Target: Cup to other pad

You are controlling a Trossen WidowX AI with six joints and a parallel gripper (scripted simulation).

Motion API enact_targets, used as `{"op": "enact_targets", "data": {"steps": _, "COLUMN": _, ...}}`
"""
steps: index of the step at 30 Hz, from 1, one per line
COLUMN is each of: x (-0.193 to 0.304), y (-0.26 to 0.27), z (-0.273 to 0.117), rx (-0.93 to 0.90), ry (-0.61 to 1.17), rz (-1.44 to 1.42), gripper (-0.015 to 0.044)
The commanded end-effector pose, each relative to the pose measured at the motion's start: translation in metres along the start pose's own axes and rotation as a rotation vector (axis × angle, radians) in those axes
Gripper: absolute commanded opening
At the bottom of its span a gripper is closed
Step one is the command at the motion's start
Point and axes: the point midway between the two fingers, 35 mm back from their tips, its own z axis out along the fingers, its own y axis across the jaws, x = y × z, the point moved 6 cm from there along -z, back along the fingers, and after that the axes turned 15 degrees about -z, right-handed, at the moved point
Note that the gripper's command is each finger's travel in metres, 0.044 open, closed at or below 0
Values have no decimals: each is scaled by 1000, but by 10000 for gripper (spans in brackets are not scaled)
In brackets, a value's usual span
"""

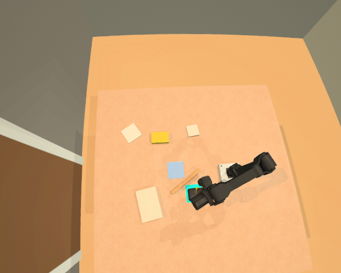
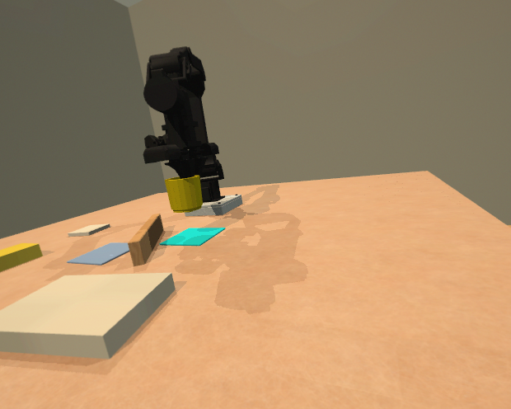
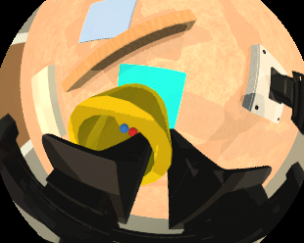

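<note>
My gripper [image 3: 162, 131] is shut on the wall of a yellow cup [image 2: 184, 193] and holds it upright in the air above the cyan pad [image 2: 192, 236]. In the wrist view the cup [image 3: 124, 129] holds a blue and a red marble [image 3: 128, 130], and the cyan pad [image 3: 156, 86] lies just beyond it. From above, the gripper [image 1: 198, 197] covers most of the cyan pad [image 1: 188, 192] and hides the cup. The light blue pad [image 1: 175, 169] lies to the left, past a wooden bar [image 1: 184, 183].
The wooden bar [image 2: 145, 239] stands on edge between the two pads. A large cream slab [image 1: 148, 204], a yellow block [image 1: 160, 137] and two small cream tiles [image 1: 131, 132] [image 1: 192, 130] lie further off. The arm's white base [image 1: 226, 170] is to the right.
</note>
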Motion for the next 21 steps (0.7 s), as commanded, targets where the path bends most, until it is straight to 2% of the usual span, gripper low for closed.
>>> {"op": "enact_targets", "data": {"steps": 1, "x": 0, "y": -1, "z": 8, "rx": 12, "ry": -6, "rz": 3, "gripper": 0}}
{"op": "enact_targets", "data": {"steps": 21, "x": 1, "y": -2, "z": 34, "rx": 12, "ry": -6, "rz": 3, "gripper": 0}}
